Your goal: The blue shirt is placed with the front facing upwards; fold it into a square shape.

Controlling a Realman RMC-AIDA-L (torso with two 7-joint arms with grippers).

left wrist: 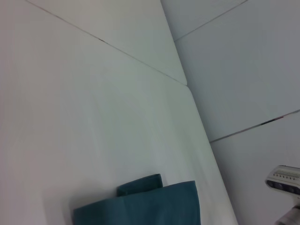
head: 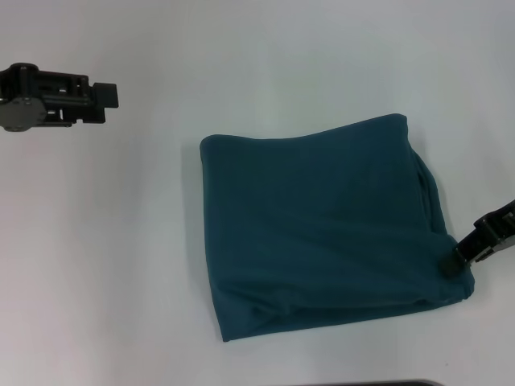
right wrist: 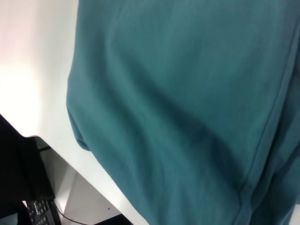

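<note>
Lying folded into a rough square, the blue shirt (head: 322, 229) sits on the white bench (head: 121, 257) toward its right side, a little nearer the near edge. No lettering or tag shows on the upturned layer. Its slightly longer axis runs left to right, with stacked edges along the right side. The right gripper (head: 457, 261) meets the shirt's near right corner, its fingers apparently closed on the cloth. The left gripper (head: 105, 95) hovers well apart near the far left, its fingers partly open and empty.
</note>
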